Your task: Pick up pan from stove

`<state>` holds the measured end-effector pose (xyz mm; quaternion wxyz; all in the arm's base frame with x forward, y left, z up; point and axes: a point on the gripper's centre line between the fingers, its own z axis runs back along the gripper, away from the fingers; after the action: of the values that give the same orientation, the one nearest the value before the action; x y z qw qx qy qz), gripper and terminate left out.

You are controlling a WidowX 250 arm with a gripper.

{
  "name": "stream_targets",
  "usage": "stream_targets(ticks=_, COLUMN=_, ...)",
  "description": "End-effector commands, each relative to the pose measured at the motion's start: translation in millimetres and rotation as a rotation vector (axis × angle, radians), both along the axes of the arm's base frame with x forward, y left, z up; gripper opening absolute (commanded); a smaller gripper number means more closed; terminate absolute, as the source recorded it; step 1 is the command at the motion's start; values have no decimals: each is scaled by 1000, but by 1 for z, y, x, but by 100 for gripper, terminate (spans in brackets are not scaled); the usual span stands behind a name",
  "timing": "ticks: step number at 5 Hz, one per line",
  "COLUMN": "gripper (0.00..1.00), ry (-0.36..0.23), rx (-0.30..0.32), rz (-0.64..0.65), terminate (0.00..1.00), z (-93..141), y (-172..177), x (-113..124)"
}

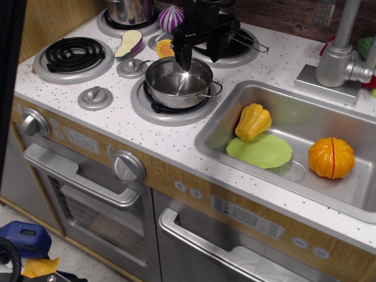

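Observation:
The round shiny steel pan [176, 83] sits on the front right burner [154, 107] of the white speckled stove [117, 126]. It looks empty, and a thin wire loop handle sticks out on its right side. My black gripper [200, 57] hangs just above the pan's far rim, jaws open. The left fingertip [185, 60] points down over the far inner edge. The right finger [215, 51] stands behind the rim. It holds nothing.
Behind my gripper lies a steel pan with a long wire handle [249, 40]. A taller steel pot [129, 10], a purple vegetable [171, 17], an eggplant half [129, 43] and an orange slice [164, 49] are at the back. The sink [352, 200] at right holds a yellow squash [253, 121], a green plate [261, 151] and an orange pumpkin [331, 157].

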<state>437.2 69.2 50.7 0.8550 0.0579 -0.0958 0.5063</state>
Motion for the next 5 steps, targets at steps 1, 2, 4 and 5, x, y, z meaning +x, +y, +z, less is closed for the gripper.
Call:
stream_targets(ticks=1, gripper=100, ry=0, rx=0, rz=0, terminate=0, z=0, y=0, x=0)
stream_targets(ticks=2, gripper=100, ry=-6, rx=3, rz=1, terminate=0, z=-2, y=2, x=1)
stream_targets(ticks=4, gripper=0, ry=8, rx=38, rz=-2, terminate=0, z=11, y=8, x=5)
stream_targets(ticks=5, gripper=0, ry=-7, rx=63, rz=9, terminate=0, z=26, y=13, x=8)
